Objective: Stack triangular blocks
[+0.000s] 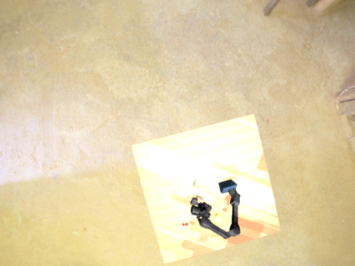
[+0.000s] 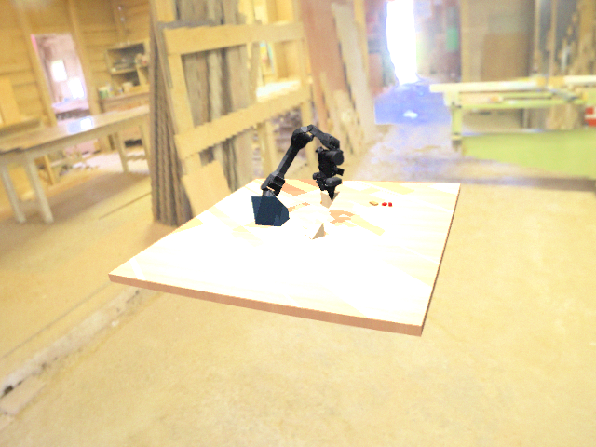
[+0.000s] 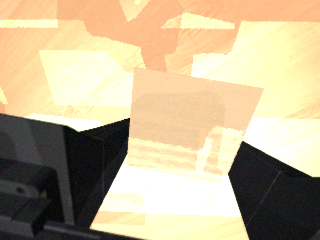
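Observation:
My gripper [image 1: 201, 202] [image 2: 331, 193] [image 3: 179, 130] is shut on a pale wooden triangular block [image 1: 199, 197] [image 2: 328, 198] [image 3: 190, 112]. In the wrist view one broad flat face of it shows between the two black fingers, its far edge slightly tilted in the picture. The gripper holds it above the table in the exterior view. The other triangular block [image 1: 195, 182] [image 2: 318, 233] stands on the table, apart from the held one, nearer to the exterior view. Its triangular end shows there in shade; its other faces are washed out by glare. Its slope direction is hard to tell.
A dark blue box is the arm's base. Two red cubes [image 1: 184, 224] [image 2: 386, 204] and a small wooden piece [image 1: 191, 223] [image 2: 373, 203] lie on the other side. A yellow cube [image 1: 216, 214] lies between the gripper and the upper arm in the top view.

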`<state>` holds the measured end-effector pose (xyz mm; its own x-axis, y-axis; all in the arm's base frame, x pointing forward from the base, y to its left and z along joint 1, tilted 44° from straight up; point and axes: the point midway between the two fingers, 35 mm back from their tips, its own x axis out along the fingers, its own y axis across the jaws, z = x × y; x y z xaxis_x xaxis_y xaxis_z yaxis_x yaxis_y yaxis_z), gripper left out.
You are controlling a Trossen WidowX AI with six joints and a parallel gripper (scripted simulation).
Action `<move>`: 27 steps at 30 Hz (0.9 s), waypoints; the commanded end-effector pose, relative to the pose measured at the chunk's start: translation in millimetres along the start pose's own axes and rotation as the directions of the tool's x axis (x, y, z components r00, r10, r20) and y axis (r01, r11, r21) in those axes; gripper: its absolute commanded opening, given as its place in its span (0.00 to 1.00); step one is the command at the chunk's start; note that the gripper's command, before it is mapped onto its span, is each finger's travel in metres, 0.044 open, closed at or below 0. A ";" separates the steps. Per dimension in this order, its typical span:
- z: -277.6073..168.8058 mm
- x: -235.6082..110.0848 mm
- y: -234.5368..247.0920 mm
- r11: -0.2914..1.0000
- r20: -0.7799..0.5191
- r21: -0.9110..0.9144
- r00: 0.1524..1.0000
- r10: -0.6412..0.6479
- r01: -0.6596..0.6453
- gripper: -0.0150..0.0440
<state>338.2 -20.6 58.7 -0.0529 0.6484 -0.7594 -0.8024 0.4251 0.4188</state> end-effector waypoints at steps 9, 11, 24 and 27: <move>-52.3 -8.9 -28.2 1.000 -0.010 -0.013 1.000 0.006 -0.006 0.25; -61.2 -10.2 -31.8 1.000 -0.010 -0.016 1.000 0.007 -0.008 0.25; -122.5 -16.5 -50.8 0.999 -0.001 -0.037 1.000 0.027 -0.027 0.25; -137.2 -17.3 -53.8 0.999 0.003 -0.043 0.999 0.032 -0.032 0.25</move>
<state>307.4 -129.3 -9.8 -0.0714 0.6589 -0.7488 -0.8216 0.3869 0.4188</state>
